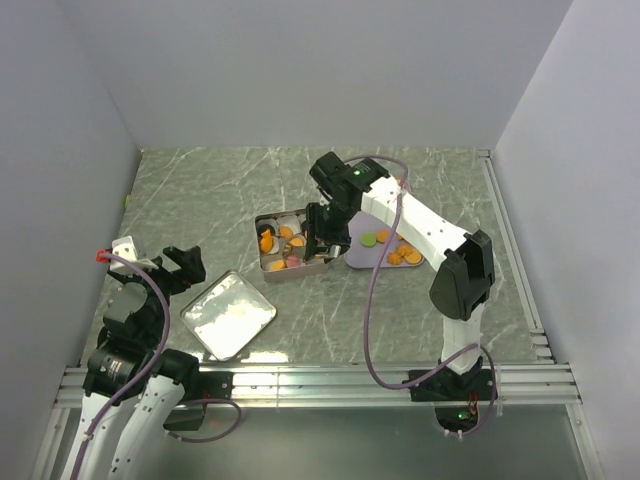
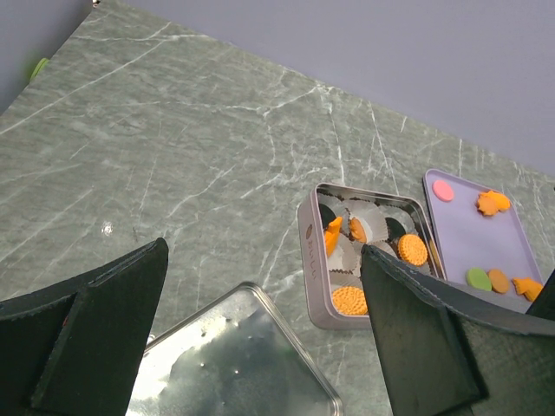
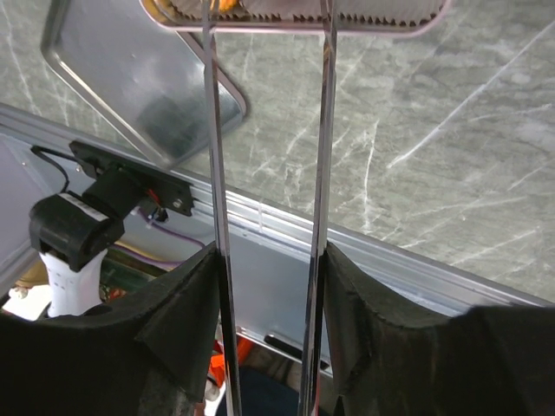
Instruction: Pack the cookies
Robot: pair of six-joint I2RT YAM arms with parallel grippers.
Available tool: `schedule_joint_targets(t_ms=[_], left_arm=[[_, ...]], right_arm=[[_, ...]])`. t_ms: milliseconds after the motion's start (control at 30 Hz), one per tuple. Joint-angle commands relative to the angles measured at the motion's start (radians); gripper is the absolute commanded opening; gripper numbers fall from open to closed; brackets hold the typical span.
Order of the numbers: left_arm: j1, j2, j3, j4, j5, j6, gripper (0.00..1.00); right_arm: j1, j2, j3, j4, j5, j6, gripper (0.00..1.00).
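Observation:
The cookies lie in two places. Several orange ones (image 1: 280, 240) sit in paper cups in the square silver tin (image 1: 259, 243), and orange, green and pink ones (image 1: 396, 256) lie on the lavender tray (image 1: 358, 259). My right gripper (image 1: 318, 236) is half open around metal tongs (image 3: 325, 130), whose two blades reach up to the tin's edge (image 3: 303, 23); the tips are out of frame. My left gripper (image 1: 181, 268) is open and empty, near the tin's lid (image 1: 227, 316). The left wrist view shows the tin (image 2: 310, 264), its orange cookies (image 2: 413, 250) and the tray (image 2: 460, 232).
The silver lid (image 2: 234, 364) lies flat at the front left, just below my left gripper (image 2: 264, 260). A metal rail (image 1: 320, 380) runs along the near table edge. Grey walls close in the left, back and right sides.

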Motion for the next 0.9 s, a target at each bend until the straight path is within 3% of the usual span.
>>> schedule_joint_targets(t_ms=[0,433,867], left_arm=[[-0.001,-0.005,0.003,0.032,-0.018,-0.001,0.99],[-0.001,0.000,0.001,0.035,-0.009,0.002,0.99],[-0.001,0.009,0.001,0.040,0.011,0.009,0.99]], right_arm=[[0.007,0.000,0.069,-0.016,0.012,-0.004,0.55],[-0.063,-0.055,0.192,-0.117,0.084,-0.017,0.56],[-0.278,-0.247,-0.112,-0.128,0.218,-0.097,0.56]])
